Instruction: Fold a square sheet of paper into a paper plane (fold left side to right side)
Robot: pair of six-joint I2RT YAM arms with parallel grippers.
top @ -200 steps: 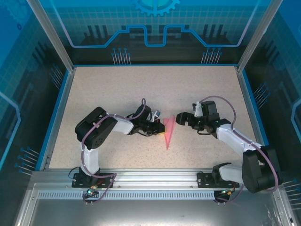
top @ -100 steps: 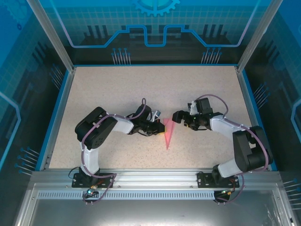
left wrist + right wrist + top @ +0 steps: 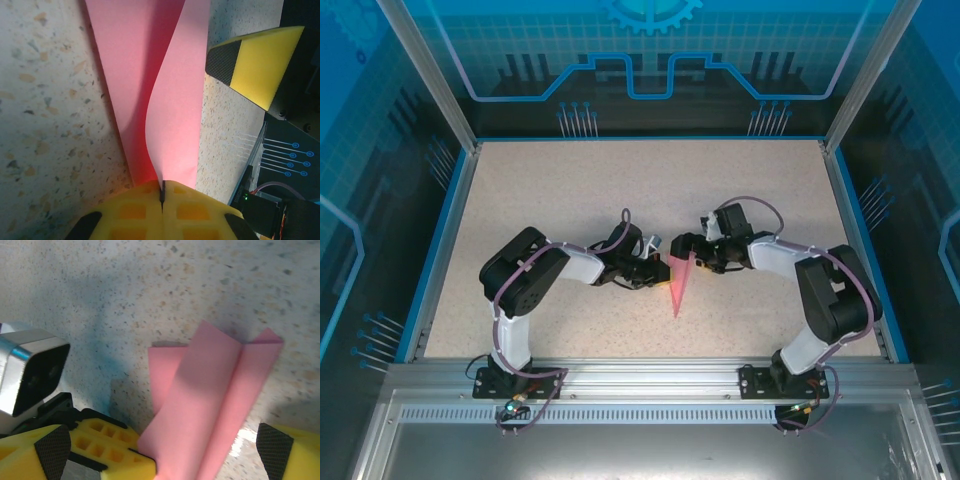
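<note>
Lying in the middle of the speckled table point(image 3: 550, 190), the paper plane point(image 3: 679, 285) points its tip toward the near edge. The left gripper point(image 3: 655, 268) pinches its raised left flap — yellow pads point(image 3: 190, 210) pressed together on the pink edge. The right gripper point(image 3: 686, 247) hovers at the wide end, fingers point(image 3: 52, 450) spread, holding nothing.

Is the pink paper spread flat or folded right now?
Folded: the paper plane is a narrow dart with layered flaps, pinched by the left gripper.
</note>
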